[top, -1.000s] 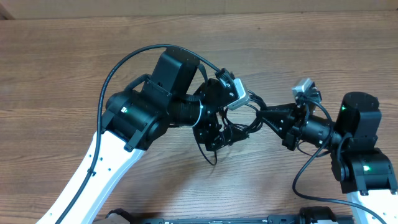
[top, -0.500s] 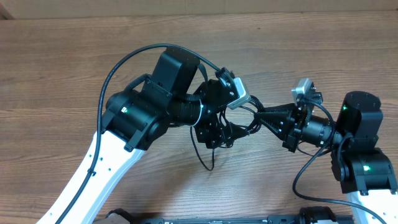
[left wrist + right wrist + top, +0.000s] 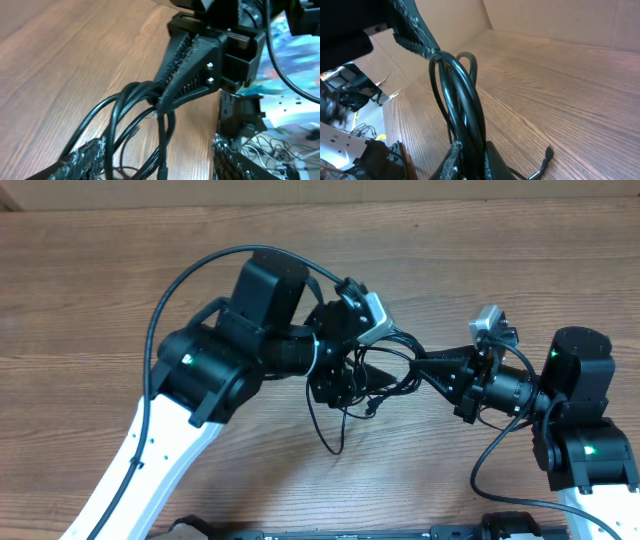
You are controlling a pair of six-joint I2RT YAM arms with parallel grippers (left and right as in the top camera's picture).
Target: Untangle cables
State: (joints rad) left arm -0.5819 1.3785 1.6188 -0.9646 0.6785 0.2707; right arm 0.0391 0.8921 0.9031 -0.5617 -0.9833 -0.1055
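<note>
The cables (image 3: 398, 376) are a bunch of thin black cords strung between my two grippers above the wooden table (image 3: 520, 270). My right gripper (image 3: 420, 364) is shut on the bunch; in the right wrist view the cords (image 3: 462, 95) rise in loops out of its pinched fingertips (image 3: 472, 157). My left gripper (image 3: 362, 378) is open. In the left wrist view its two fingers (image 3: 82, 157) stand wide apart, with several cable strands (image 3: 165, 135) running between them, unclamped. One loose tail (image 3: 335, 442) hangs to the table, and a small plug end (image 3: 548, 152) hangs in the air from the bunch.
The right gripper's ribbed fingers (image 3: 187, 70) fill the middle of the left wrist view, close ahead of my left fingers. A cardboard wall (image 3: 560, 20) stands behind the table. Floor clutter with wires (image 3: 290, 130) shows past the table's edge.
The left arm has shifted a little left and back, and its fingers have narrowed somewhat around the strands. The bunch is spread wider between the grippers. The right arm has stayed put.
</note>
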